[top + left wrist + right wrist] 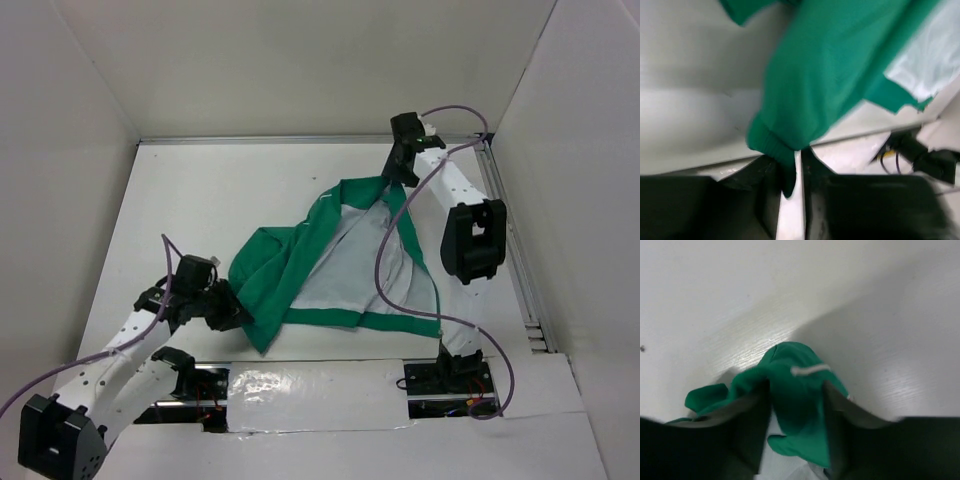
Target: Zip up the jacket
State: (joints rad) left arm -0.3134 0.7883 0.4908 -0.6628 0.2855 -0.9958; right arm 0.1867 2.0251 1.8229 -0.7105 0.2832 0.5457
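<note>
With the jacket (340, 265) lying open, lining up, on the counter (180, 200), left fingers (766, 187) nipping a sleeve cuff and right fingers (751, 432) open around a bunched far edge, I'd close the right and draw them gently apart to flatten it first.

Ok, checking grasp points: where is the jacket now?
Top view, centre: the jacket lies open, held by the left gripper at its near-left, the right gripper open at its far edge.

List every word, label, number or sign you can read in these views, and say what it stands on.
None can be read. The jacket shows only plain green cloth and pale lining in all three views, with no letter, label or number visible. The table carries no print.
</note>
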